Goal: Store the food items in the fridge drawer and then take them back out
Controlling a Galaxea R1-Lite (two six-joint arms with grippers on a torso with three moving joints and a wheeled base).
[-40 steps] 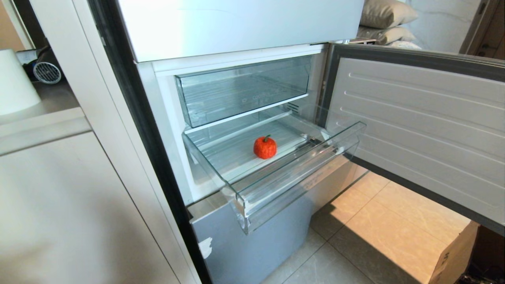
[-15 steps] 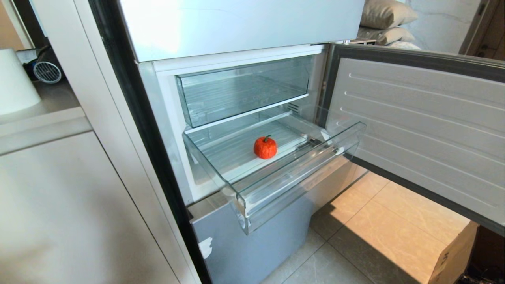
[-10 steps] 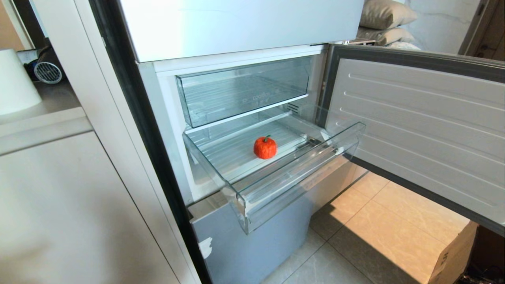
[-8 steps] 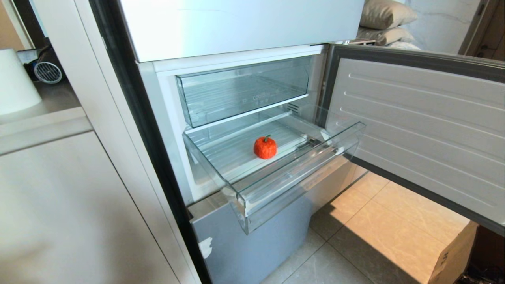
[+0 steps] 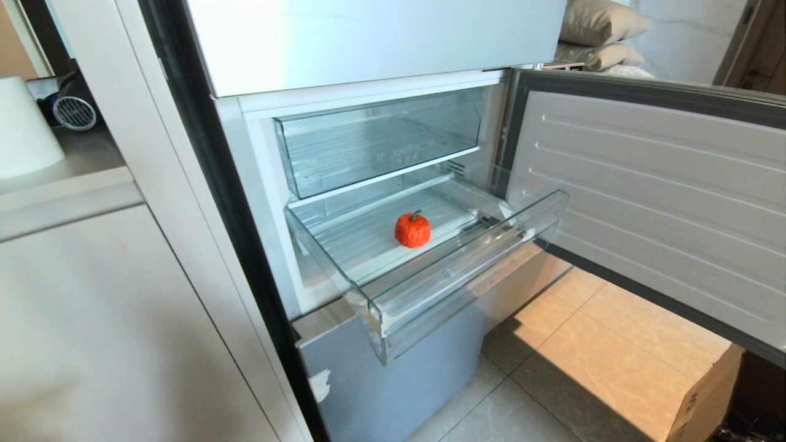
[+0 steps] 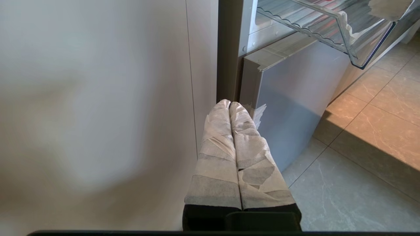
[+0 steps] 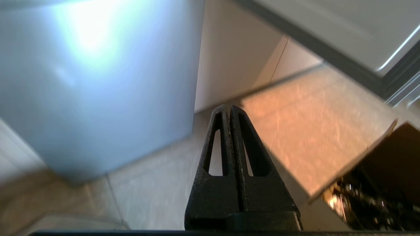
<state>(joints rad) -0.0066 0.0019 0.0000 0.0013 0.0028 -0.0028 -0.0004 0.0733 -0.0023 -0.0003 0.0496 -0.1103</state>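
A small red-orange food item (image 5: pixel 412 229) with a green stem rests upright on the ribbed floor of the fridge drawer (image 5: pixel 466 264), which stands pulled out below a closed clear upper drawer (image 5: pixel 377 138). Neither arm shows in the head view. My left gripper (image 6: pixel 229 104), its fingers wrapped in white tape, is shut and empty, low beside the cabinet and fridge base, with the fridge drawer's corner (image 6: pixel 357 49) above it. My right gripper (image 7: pixel 228 108) is shut and empty, pointing nearly level above the floor tiles in front of the lower freezer door.
The fridge door (image 5: pixel 651 196) hangs open at the right. A grey lower freezer door (image 5: pixel 393 380) is below the drawer. A cardboard box (image 5: pixel 706 399) sits on the floor at the right. White cabinets (image 5: pixel 92 331) fill the left side.
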